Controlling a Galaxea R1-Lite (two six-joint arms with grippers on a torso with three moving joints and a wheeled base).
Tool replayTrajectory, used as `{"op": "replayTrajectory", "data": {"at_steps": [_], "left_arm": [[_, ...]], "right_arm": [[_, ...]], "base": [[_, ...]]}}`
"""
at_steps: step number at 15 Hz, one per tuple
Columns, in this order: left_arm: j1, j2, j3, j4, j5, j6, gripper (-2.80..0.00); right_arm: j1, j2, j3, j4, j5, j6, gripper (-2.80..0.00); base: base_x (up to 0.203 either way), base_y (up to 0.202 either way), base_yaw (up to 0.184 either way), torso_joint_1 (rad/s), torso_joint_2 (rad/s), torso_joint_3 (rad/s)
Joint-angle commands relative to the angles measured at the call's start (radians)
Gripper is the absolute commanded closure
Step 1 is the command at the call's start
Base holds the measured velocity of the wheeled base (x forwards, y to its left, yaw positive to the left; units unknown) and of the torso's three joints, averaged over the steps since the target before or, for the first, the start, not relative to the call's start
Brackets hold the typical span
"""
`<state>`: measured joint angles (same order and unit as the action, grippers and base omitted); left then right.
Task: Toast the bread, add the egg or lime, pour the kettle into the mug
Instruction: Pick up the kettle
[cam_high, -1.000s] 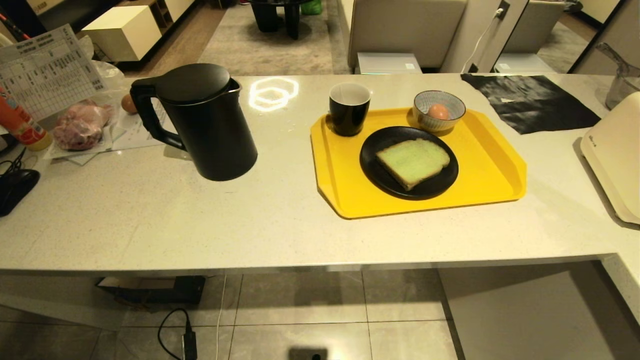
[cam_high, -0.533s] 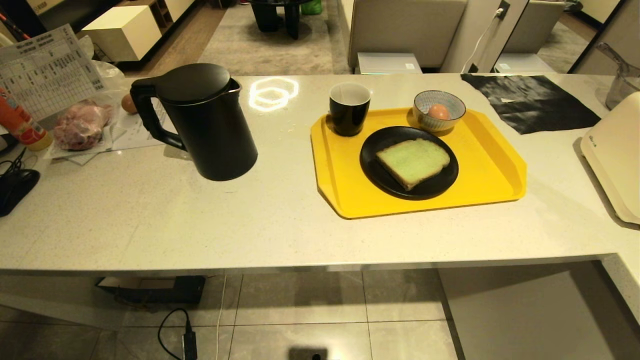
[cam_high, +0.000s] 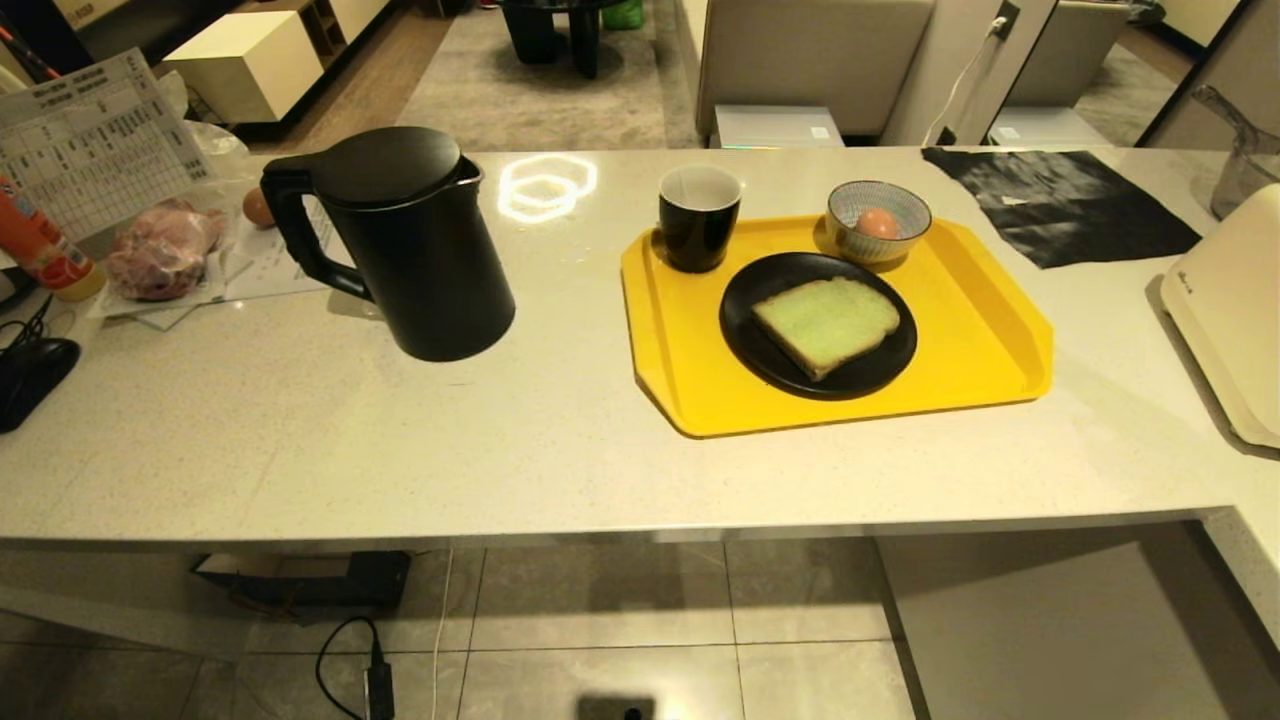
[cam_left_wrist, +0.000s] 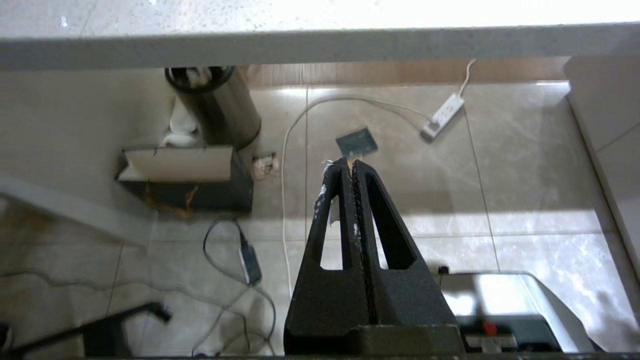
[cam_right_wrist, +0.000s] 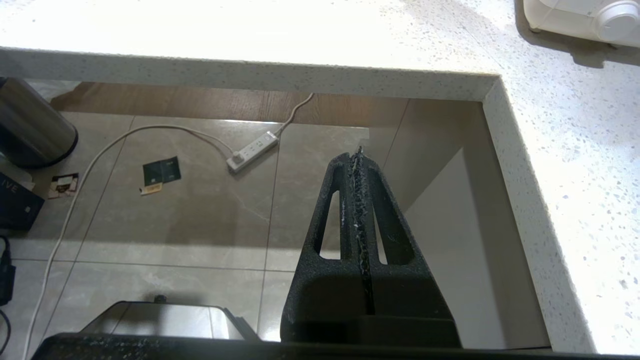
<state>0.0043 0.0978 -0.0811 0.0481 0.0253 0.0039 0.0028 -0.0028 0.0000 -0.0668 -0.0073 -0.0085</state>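
Note:
The bread (cam_high: 826, 323), pale green with a tan crust, lies on a black plate (cam_high: 760, 355) on a yellow tray (cam_high: 700, 400). Behind it on the tray stand the black mug (cam_high: 698, 218) and a striped bowl (cam_high: 852, 205) holding the egg (cam_high: 878, 222). The tall black kettle (cam_high: 400, 245) stands on the counter left of the tray, handle to the left. No lime is in view. Neither arm shows in the head view. My left gripper (cam_left_wrist: 347, 162) and right gripper (cam_right_wrist: 357, 154) hang shut and empty just beyond the counter's front edge, over the floor.
A cream toaster (cam_high: 1230, 310) sits at the counter's right edge, a black cloth (cam_high: 1060, 205) behind it. At the far left lie papers, wrapped meat (cam_high: 160, 255), another egg (cam_high: 257, 207) and an orange bottle (cam_high: 40, 250). Cables and a power strip (cam_left_wrist: 442, 116) lie on the floor.

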Motion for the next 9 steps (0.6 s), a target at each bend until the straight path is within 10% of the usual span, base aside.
{"op": "replayTrajectory", "data": {"at_steps": [1,9], "left_arm": [[-0.006,0.268,-0.103,-0.019,0.009,-0.01,0.0],[-0.116,1.002,-0.498,-0.405,0.147,0.043,0.0]], "right_arm": [[0.0,0.004,0.028,-0.001,0.0,-0.001,0.0],[0.0,0.004,0.028,-0.001,0.0,-0.001,0.0]], "base": [[0.0,0.0,0.0,0.0,0.0,0.0],[0.0,0.0,0.0,0.0,0.0,0.0]]}}
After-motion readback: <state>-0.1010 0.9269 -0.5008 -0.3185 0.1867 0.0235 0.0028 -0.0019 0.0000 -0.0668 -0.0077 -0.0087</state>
